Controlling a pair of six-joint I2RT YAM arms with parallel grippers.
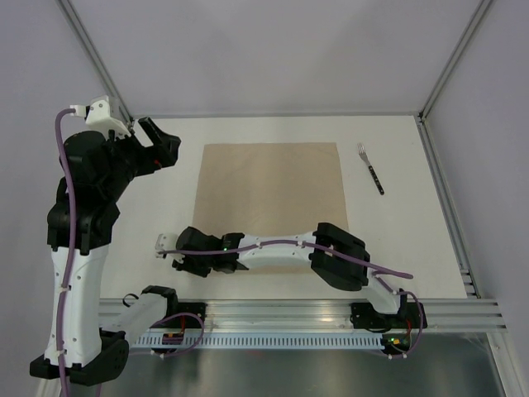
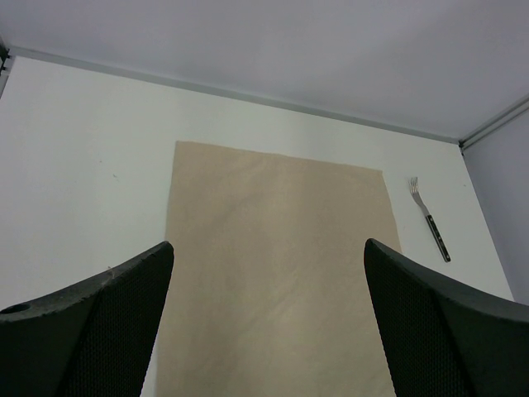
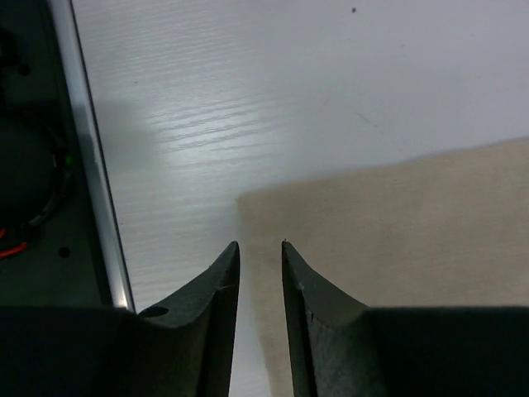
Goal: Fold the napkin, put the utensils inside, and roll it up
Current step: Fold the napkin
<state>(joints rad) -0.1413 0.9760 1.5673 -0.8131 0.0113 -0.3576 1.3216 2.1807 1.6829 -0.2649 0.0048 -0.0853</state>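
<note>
The tan napkin [image 1: 273, 186] lies flat and unfolded in the middle of the white table. It also shows in the left wrist view [image 2: 273, 207] and the right wrist view [image 3: 397, 231]. One fork [image 1: 371, 169] with silver tines and a dark handle lies right of the napkin, also seen in the left wrist view [image 2: 430, 219]. My left gripper [image 1: 161, 142] is open wide and empty, held high beyond the napkin's far left corner [image 2: 266, 243]. My right gripper [image 1: 186, 256] is low at the napkin's near left corner. Its jaws [image 3: 260, 244] stand a narrow gap apart over the cloth's edge, holding nothing.
An aluminium rail [image 1: 314, 310] runs along the table's near edge and shows close to the right gripper [image 3: 95, 165]. The right arm lies stretched across the napkin's near edge. Frame posts and grey walls bound the table at the back and sides.
</note>
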